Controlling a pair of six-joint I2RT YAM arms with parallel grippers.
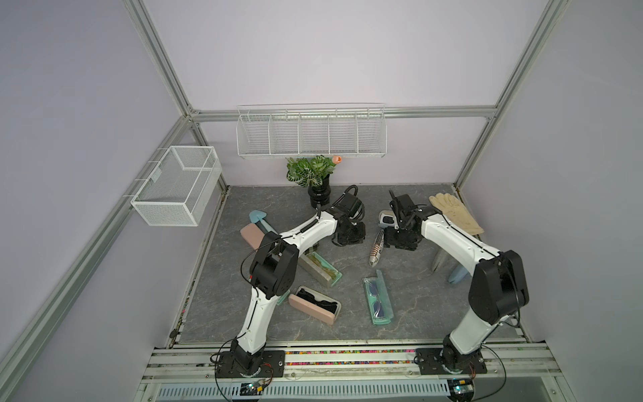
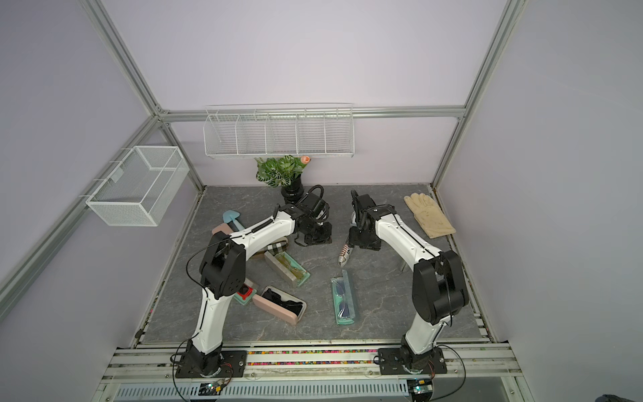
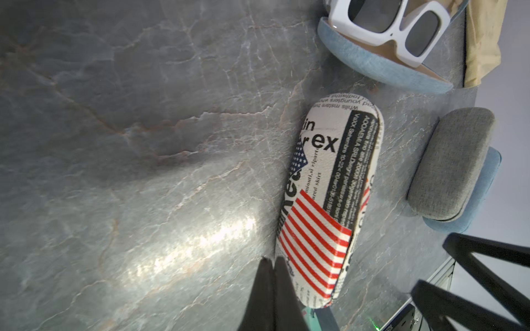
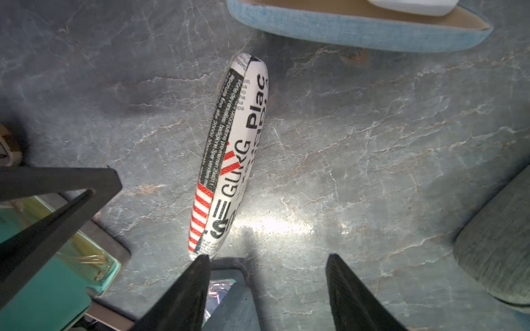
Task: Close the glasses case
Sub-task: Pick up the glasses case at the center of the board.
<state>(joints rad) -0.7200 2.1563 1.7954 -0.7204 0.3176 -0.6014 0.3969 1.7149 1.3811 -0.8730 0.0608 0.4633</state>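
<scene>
The glasses case [image 1: 376, 247] is a long white one printed with newsprint and a red-striped flag, lying on the grey table between my two grippers in both top views [image 2: 345, 255]. Its two halves meet along a thin seam with no gap in the right wrist view [image 4: 229, 160]. My left gripper [image 3: 271, 259] is shut and empty, its tips just beside the flag end of the case [image 3: 329, 195]. My right gripper [image 4: 268, 258] is open with only table between its fingers; one fingertip [image 4: 203, 258] sits close to the case's end.
A blue open case with white sunglasses [image 3: 381, 63] and a grey closed case [image 3: 450, 166] lie near. Open teal [image 1: 377, 301], pink [image 1: 315, 304] and grey-green [image 1: 320, 269] cases lie nearer the front. A glove [image 1: 455, 212] and a potted plant [image 1: 318, 181] stand at the back.
</scene>
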